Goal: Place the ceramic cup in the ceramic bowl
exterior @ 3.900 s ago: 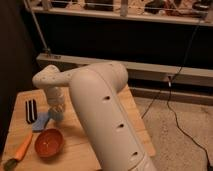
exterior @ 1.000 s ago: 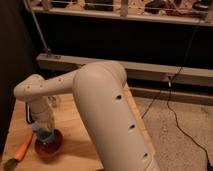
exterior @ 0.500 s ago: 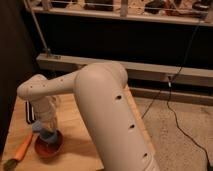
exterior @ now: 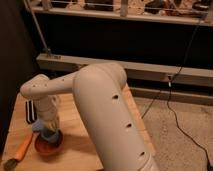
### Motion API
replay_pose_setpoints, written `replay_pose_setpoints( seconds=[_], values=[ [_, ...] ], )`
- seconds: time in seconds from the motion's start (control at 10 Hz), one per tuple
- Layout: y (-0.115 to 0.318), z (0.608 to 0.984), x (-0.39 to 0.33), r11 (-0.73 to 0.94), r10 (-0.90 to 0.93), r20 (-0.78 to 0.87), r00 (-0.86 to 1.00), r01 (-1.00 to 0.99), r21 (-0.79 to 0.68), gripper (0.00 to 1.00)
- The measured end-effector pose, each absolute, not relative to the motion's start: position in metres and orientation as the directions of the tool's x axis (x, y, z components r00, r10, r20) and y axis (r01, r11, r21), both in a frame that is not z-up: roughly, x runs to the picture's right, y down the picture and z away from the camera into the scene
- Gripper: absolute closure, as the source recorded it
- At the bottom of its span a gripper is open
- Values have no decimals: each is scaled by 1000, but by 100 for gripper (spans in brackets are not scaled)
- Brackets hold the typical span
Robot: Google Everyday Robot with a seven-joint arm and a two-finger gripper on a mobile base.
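Gripper (exterior: 49, 126) pointed straight down over the bowl (exterior: 48, 145), how wide its fingers stood could not be told, bulky white arm (exterior: 107, 115) bent overhead, light-blue cup (exterior: 50, 135) sat inside the red-orange bowl, carrot-like piece (exterior: 21, 149) beside it on the wooden table (exterior: 85, 145).

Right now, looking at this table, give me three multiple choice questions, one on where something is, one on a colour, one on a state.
1. Where is the ceramic cup?
A. in the ceramic bowl
B. on the floor
C. on the far shelf

2. What colour is the long object left of the bowl?
A. green
B. orange
C. white

3. How is the end effector?
A. lying flat on the table
B. raised high by the shelf
C. low, right above the cup

Answers: 1 A, the light-blue cup sits inside the red-orange bowl's rim. 2 B, it reads plainly orange on the wood. 3 C, the arm reaches down just over the cup.
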State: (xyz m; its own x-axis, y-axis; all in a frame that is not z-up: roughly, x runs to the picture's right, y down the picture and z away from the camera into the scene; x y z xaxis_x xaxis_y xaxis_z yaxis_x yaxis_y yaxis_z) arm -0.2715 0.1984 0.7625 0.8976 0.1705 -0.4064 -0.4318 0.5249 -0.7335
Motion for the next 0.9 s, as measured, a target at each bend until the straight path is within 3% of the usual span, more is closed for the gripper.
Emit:
replay_pose_setpoints(
  seconds=[0.9],
  values=[
    [178,782,-254,462,264,-497,827,-560,-688,20]
  ],
)
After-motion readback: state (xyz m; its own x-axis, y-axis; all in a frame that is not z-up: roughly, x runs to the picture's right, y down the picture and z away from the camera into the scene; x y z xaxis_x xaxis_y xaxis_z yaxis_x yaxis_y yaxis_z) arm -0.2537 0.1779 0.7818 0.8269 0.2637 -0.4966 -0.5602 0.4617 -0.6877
